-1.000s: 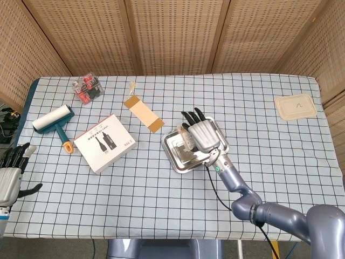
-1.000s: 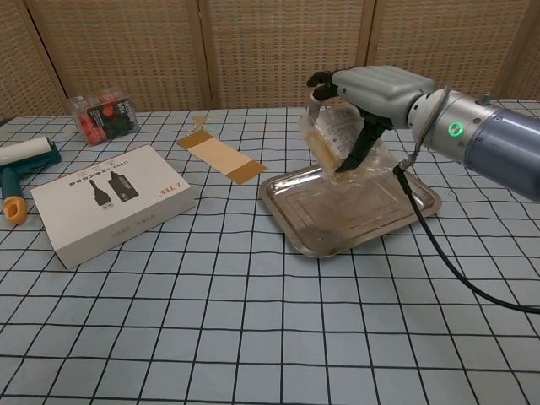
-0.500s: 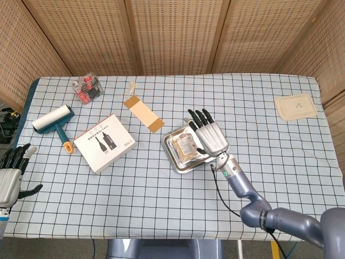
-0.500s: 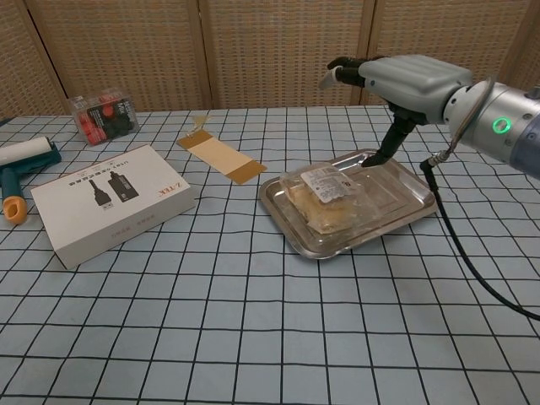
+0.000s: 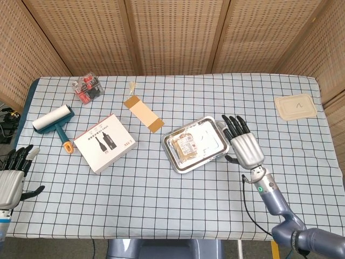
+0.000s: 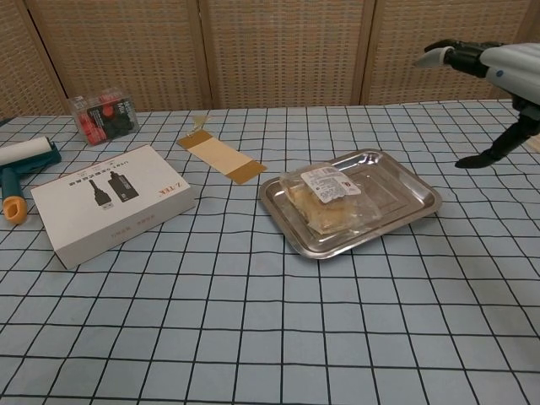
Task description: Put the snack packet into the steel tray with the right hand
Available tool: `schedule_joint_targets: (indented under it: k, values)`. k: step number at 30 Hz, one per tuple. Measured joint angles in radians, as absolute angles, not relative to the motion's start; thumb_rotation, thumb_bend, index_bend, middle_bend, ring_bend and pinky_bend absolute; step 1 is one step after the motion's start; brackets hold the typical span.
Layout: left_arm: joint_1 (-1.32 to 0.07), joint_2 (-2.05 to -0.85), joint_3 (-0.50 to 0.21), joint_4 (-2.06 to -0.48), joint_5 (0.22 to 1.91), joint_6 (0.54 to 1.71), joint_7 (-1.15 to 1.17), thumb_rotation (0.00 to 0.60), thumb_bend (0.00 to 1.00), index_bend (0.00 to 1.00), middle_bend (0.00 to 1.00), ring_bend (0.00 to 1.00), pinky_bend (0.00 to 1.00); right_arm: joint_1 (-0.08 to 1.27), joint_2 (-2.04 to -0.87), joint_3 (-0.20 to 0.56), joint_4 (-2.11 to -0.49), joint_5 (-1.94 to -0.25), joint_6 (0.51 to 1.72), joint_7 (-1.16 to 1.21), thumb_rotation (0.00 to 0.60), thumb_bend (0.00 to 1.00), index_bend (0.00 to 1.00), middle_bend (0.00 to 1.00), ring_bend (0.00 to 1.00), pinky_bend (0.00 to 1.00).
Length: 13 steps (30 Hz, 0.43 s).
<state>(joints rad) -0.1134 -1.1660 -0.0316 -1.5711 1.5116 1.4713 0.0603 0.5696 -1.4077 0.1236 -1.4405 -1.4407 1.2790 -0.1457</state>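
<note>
The clear snack packet (image 5: 185,145) (image 6: 331,197) lies flat inside the steel tray (image 5: 211,127) (image 6: 412,187), toward its left side. My right hand (image 5: 244,144) (image 6: 492,80) hovers to the right of the tray, fingers spread, holding nothing and apart from the tray. My left hand (image 5: 11,175) sits at the table's front left corner, fingers apart and empty; the chest view does not show it.
A white box (image 5: 104,142) (image 6: 110,201) lies left of the tray. A tan strip (image 5: 143,113) (image 6: 222,157) lies behind it. A lint roller (image 5: 55,122) and a red-and-black pack (image 5: 88,88) are at the back left. A beige lid (image 5: 294,104) rests far right.
My right hand let go of the snack packet, which dropped flat into the tray. The hand then drew away to the right, fingers spread. The left hand barely moved.
</note>
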Motion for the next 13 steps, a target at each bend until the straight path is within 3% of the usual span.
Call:
schedule_joint_targets:
  k: [13]
  values:
    - [-0.118, -1.203, -0.038, -1.517, 1.525, 1.485, 0.044, 0.6, 0.09, 0.0, 0.0, 0.0, 0.0, 0.296, -1.342, -0.037, -1.349, -1.573, 1.565, 0.104, 0.6, 0.1, 0.05, 0.0, 0.0, 0.0]
